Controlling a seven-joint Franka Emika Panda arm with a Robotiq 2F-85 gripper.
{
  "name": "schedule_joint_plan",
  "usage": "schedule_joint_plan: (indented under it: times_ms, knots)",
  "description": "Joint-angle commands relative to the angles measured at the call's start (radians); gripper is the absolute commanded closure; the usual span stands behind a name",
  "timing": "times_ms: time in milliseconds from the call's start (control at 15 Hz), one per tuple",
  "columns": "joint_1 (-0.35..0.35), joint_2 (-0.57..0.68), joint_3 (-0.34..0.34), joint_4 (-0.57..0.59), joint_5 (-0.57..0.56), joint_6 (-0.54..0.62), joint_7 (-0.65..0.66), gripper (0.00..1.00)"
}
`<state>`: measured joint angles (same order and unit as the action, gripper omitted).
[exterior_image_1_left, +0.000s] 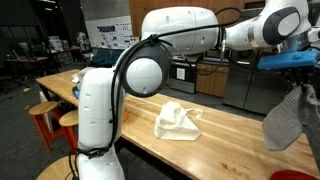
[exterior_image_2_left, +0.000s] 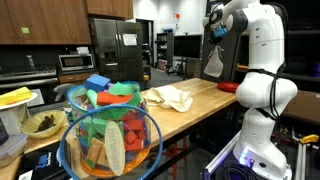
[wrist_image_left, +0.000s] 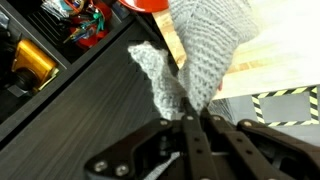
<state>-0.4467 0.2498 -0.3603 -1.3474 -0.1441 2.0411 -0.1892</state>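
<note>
**Above the counter's edge: grey cloth pinched in the claw**

High over the end of the wooden counter (exterior_image_1_left: 235, 135), the claw (wrist_image_left: 190, 118) is closed on a grey knitted cloth (wrist_image_left: 205, 50). In the wrist view its two dark fingers (wrist_image_left: 184, 140) come together on a bunched corner of the fabric. From that pinch the rest of the cloth spreads away from the camera in a broad ribbed panel, with a thinner flap to one side.

In both exterior views the cloth hangs straight down beneath the claw and touches nothing else. Its lower hem is well clear of the counter top. The arm is raised, so cloth and claw sit near the top of the frame in an exterior view (exterior_image_2_left: 214, 63). They sit at the far right edge in an exterior view (exterior_image_1_left: 285, 120).

A cream cloth (exterior_image_1_left: 178, 120) lies crumpled on the counter, well apart from the hanging grey one. A red round thing (exterior_image_2_left: 228, 87) rests on the counter close to the robot's base, roughly below the held cloth. At the other end of the counter stands a clear plastic bin (exterior_image_2_left: 64, 145) filled with coloured toys.

Beyond the grey fabric the wrist view shows the pale wood of the counter, a dark wood-grained panel and a strip of yellow-and-black tape (wrist_image_left: 285, 100).
</note>
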Motion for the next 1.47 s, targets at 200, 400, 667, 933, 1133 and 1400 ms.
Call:
schedule_joint_plan:
  times_ms: [200,400,667,933,1133,1400]
  knots:
    - [0.0,0.0,0.0,0.0,0.0,0.0,0.0,0.95]
    - [-0.004,0.02,0.003,0.015,-0.002,0.028,-0.028,0.99]
    - [0.007,0.021,0.017,-0.017,-0.015,0.138,-0.09,0.99]
    - [0.012,0.149,0.082,0.23,0.009,0.103,-0.188,0.99]
    - [0.039,0.2,0.142,0.341,0.014,0.097,-0.247,0.99]
    - [0.087,0.223,0.228,0.397,0.019,0.113,-0.354,0.99]
